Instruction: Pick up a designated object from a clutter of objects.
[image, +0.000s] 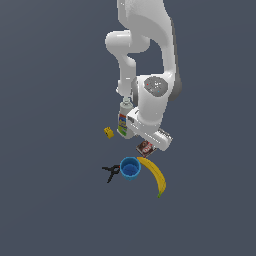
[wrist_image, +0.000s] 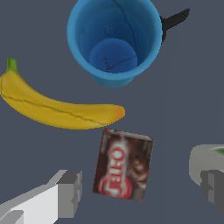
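Exterior view, L to R: plain dark grey-blue surface (image: 50, 200) fills the whole frame, no walls, no edges, no room features visible. Tiny yellow block (image: 108, 132) sits left of centre, alone, near the white bottle (image: 124, 121), which stands upright w/ colourful label, partly hidden by the arm. Below those, black clamp (image: 111, 172) lies flat, tips just beside the blue cup (image: 130, 168), upright, open mouth up. Brown box (image: 145, 147) w/ red/white label lies flat just above-right of the cup, centre frame, partly under the white Panda arm (image: 150, 95), which comes down from top centre. Yellow banana (image: 155, 175) curves from near the box down to lower right of the cup, green stem at its low end. Gripper itself visible at the end of the arm in this view.

Wrist view, L to R: banana spans left to centre, stem at far left. One finger (wrist_image: 65, 194) at lower left, pale grey w/ darker pad. Cup upper centre, clamp handle poking out at its upper right. Box at lower centre, tilted slightly, label face up, near the banana tip, contact unclear. Other finger at right edge. Gripper (wrist_image: 140, 188) jaws spread wide, box lies between them, not touching either pad. Same flat grey-blue floor all round.
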